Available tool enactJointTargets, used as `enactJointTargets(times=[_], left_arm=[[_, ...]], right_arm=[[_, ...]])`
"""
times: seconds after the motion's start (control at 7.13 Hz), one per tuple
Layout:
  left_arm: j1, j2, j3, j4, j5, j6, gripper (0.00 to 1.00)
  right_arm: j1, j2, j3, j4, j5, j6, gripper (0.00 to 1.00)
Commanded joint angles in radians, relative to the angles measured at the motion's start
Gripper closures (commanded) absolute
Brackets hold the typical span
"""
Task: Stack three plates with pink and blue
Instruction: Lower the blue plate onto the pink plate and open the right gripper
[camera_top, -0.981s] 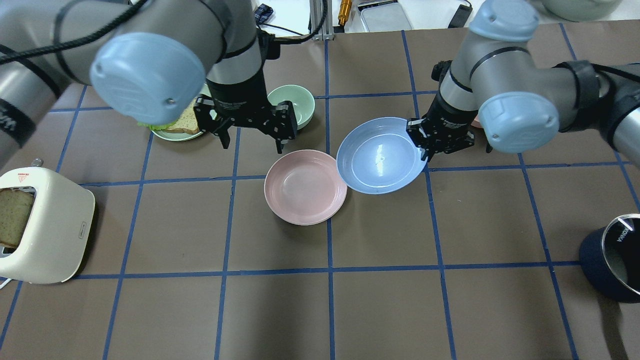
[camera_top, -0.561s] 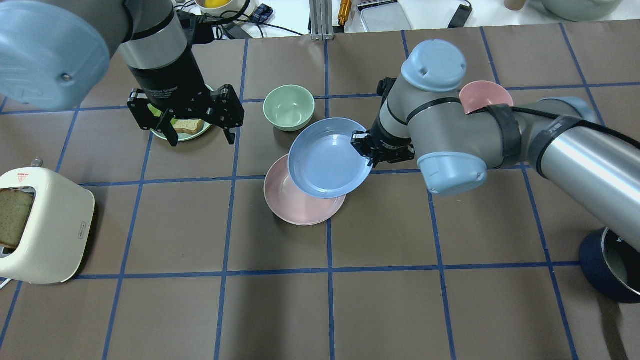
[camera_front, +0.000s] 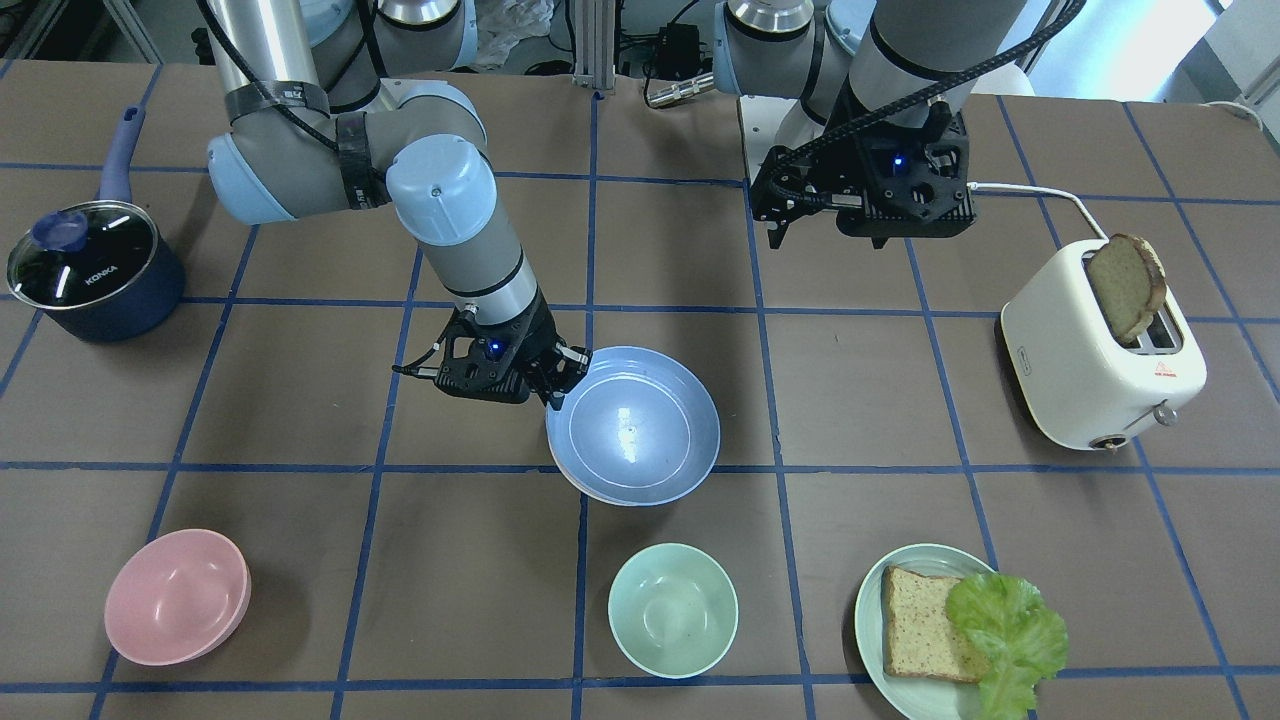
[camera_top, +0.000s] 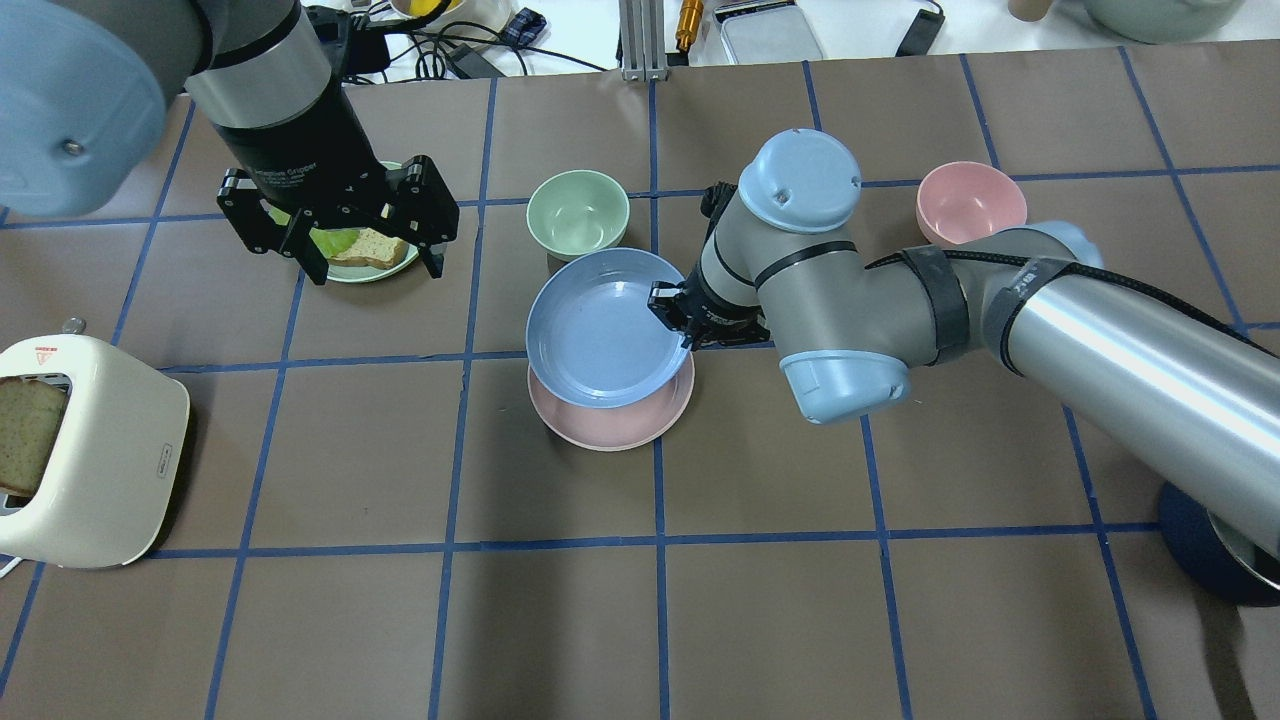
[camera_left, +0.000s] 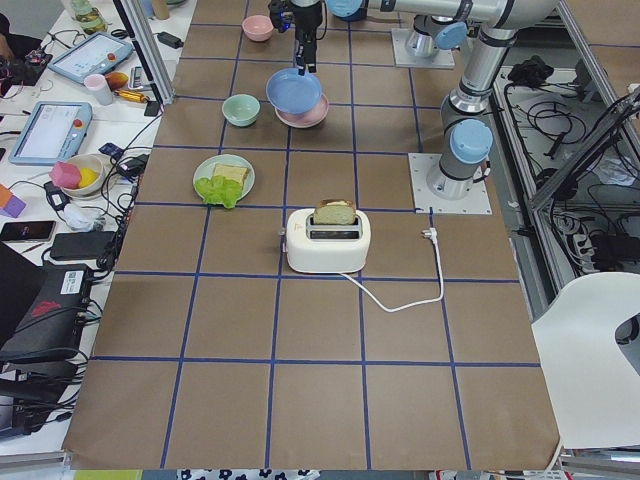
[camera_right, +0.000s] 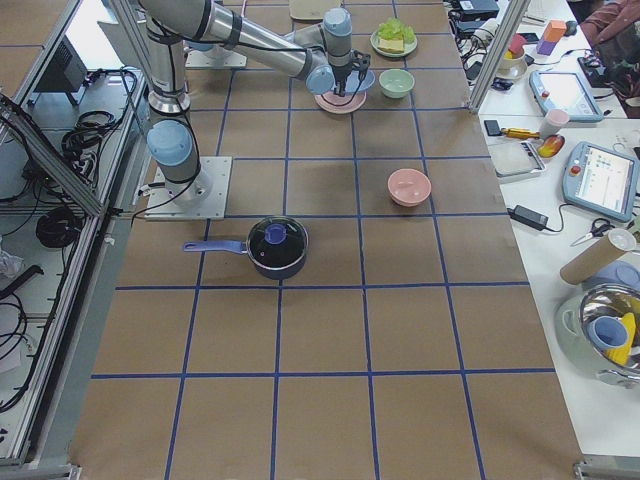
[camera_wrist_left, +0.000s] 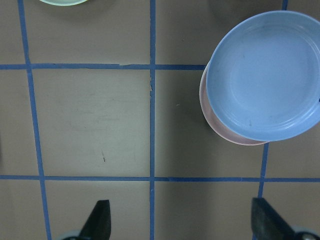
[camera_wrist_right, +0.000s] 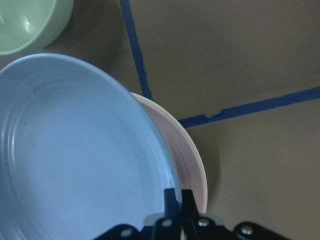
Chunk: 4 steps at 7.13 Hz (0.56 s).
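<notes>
My right gripper is shut on the right rim of the light blue plate. It holds the plate over the pink plate, shifted a little to the far side. I cannot tell whether the two plates touch. In the right wrist view the fingers pinch the blue plate's rim above the pink plate. The pink plate has a thin pale edge below it. The cream-white plate does not show clearly. My left gripper is open and empty, high over bare table. Its wrist view shows the blue plate and the pink plate.
A mint-green bowl stands just behind the plates. A pink bowl is at the far right. A mint plate with bread and lettuce lies at the back left. A toaster is at the left and a dark pot at the right.
My right gripper has carried the blue plate leftward until it covers most of the pink plate. My left arm has moved left, away from the plates, over bare table.
</notes>
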Motion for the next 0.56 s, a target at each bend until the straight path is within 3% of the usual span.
enactJointTargets(times=[0.0, 0.28, 0.42], left_arm=[[0.006, -0.001, 0.000, 0.062, -0.006, -0.008, 0.00], [0.006, -0.001, 0.000, 0.070, -0.020, -0.008, 0.00], [0.006, 0.000, -0.002, 0.068, -0.018, -0.008, 0.00]], right_arm=[[0.003, 0.021, 0.026, -0.047, 0.004, 0.003, 1.00], [0.002, 0.023, 0.031, -0.074, 0.016, 0.004, 1.00], [0.002, 0.023, 0.033, -0.086, 0.014, 0.006, 0.82]])
